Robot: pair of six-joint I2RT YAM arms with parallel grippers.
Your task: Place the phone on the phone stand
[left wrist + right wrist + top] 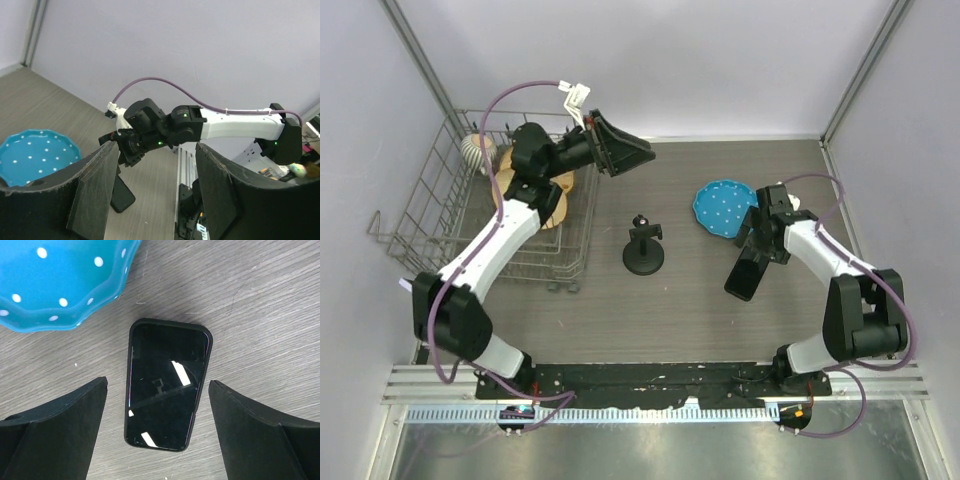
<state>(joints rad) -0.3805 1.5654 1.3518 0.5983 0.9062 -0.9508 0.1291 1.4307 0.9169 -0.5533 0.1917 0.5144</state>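
Observation:
The black phone (748,275) lies flat on the wood table at the right, screen up. My right gripper (760,245) hovers just over its far end, open. In the right wrist view the phone (167,390) sits between the spread fingers (65,425) of the right gripper (157,385), not touched. The black phone stand (643,250) stands upright at mid table, empty, left of the phone. My left gripper (620,150) is open and empty, raised at the back. Its wrist view looks across at the right arm (175,127) and the phone (122,195).
A blue dotted plate (725,208) lies just behind the phone; it also shows in the right wrist view (60,285) and the left wrist view (35,152). A wire dish rack (430,235) holding kitchenware stands at the left.

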